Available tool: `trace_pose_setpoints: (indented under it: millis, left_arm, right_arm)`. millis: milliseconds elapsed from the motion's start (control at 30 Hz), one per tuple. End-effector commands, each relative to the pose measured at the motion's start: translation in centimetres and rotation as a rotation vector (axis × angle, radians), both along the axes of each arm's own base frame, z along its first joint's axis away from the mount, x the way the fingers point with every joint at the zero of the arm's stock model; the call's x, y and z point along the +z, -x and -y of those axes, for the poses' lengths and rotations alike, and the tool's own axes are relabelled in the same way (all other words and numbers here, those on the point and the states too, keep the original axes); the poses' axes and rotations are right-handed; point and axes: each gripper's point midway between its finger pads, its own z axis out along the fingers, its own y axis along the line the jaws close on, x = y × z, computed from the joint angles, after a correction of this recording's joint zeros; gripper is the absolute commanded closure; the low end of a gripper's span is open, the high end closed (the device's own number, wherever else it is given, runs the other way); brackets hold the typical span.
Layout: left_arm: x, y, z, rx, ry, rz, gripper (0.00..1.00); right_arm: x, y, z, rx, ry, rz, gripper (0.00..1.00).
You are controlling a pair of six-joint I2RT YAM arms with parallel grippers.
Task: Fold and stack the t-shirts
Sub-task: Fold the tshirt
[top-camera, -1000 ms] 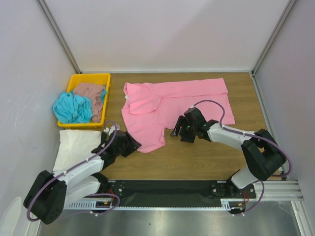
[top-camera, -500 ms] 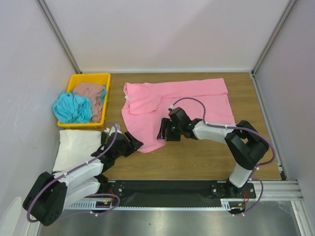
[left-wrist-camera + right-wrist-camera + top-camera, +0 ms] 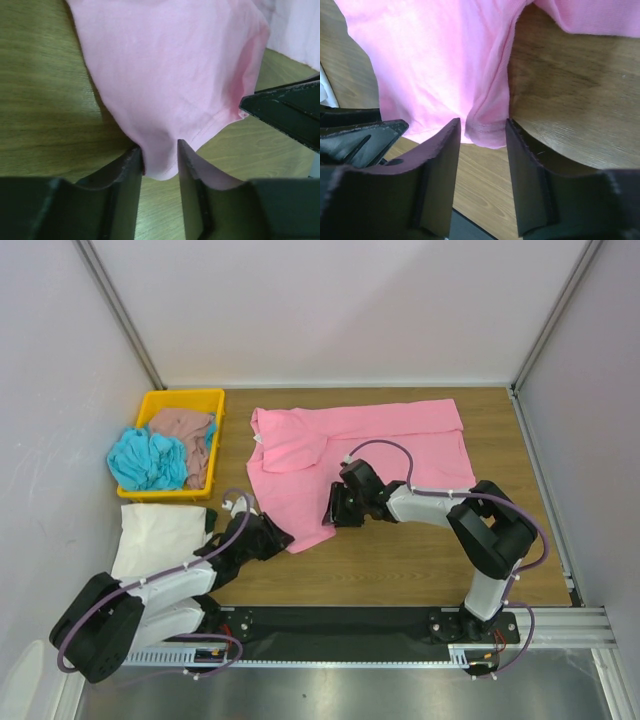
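both arms low at the near sleeve end of the bright pink t-shirt (image 3: 400,435)
left gripper (image 3: 272,538) reaches right along the wooden table (image 3: 420,560), its fingers (image 3: 125,180) still closing around the sleeve end's corner; right gripper (image 3: 335,510) reaches left, fingers (image 3: 435,160) closed partway on a sleeve fold. only the wrist views show cloth filling each gap; the top view shows the shirt spread across the table.
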Motion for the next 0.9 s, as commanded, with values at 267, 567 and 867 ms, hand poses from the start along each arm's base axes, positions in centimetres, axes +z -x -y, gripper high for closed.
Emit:
trace_pose_setpoints:
  millis: [267, 567, 867]
  left_arm:
    - [-1.5, 2.3, -3.3, 0.100, -0.120, -0.107, 0.92]
    - [-1.1, 2.7, -3.4, 0.111, -0.135, -0.168, 1.00]
    - [-0.2, 3.5, -3.7, 0.110, -0.149, -0.201, 1.00]
  right_arm:
    - [-1.4, 0.1, 1.7, -0.035, 0.088, -0.003, 0.81]
    - [-1.2, 1.7, 3.1, -0.051, 0.103, -0.042, 0.75]
    - [4.4, -1.4, 11.1, -0.274, 0.022, -0.017, 0.38]
